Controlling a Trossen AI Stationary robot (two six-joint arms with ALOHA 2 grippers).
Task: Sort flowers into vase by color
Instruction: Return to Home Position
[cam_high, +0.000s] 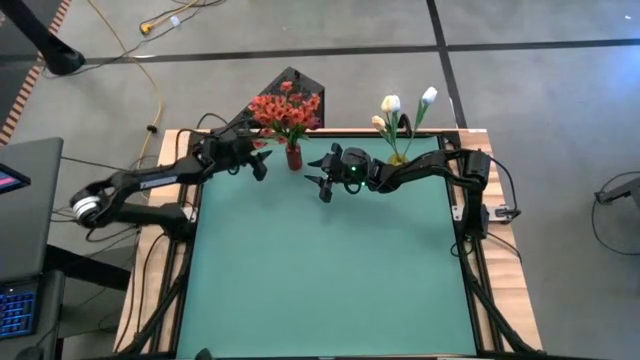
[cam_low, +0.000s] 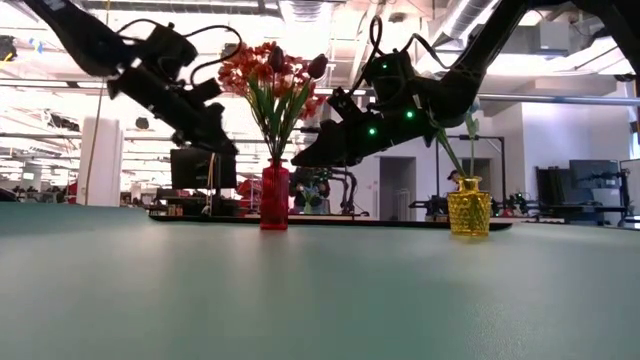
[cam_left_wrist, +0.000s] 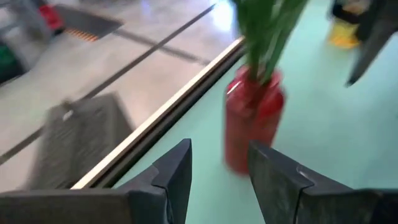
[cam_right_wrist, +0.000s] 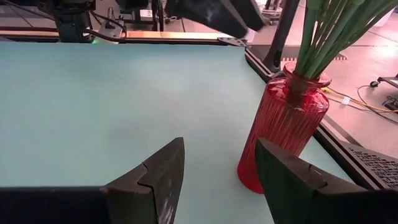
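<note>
- Red and orange flowers (cam_high: 285, 110): standing in red vase (cam_high: 293, 157), far edge of green surface (cam_high: 330, 270).
- White flowers (cam_high: 400, 105): in yellow vase (cam_high: 398, 157), farther right.
- Left claw (cam_high: 262, 163): parted, empty, just left of red vase.
- Right claw (cam_high: 316, 178): parted, empty, just right of it.

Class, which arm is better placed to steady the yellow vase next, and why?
Likely right: the yellow textured vase stands on that side, near the open right gripper; the left gripper sits beyond the red glass vase.

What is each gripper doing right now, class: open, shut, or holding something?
Left gripper: open, holding nothing, close to the red vase.
Right gripper: open, holding nothing, beside the same vase.
</note>
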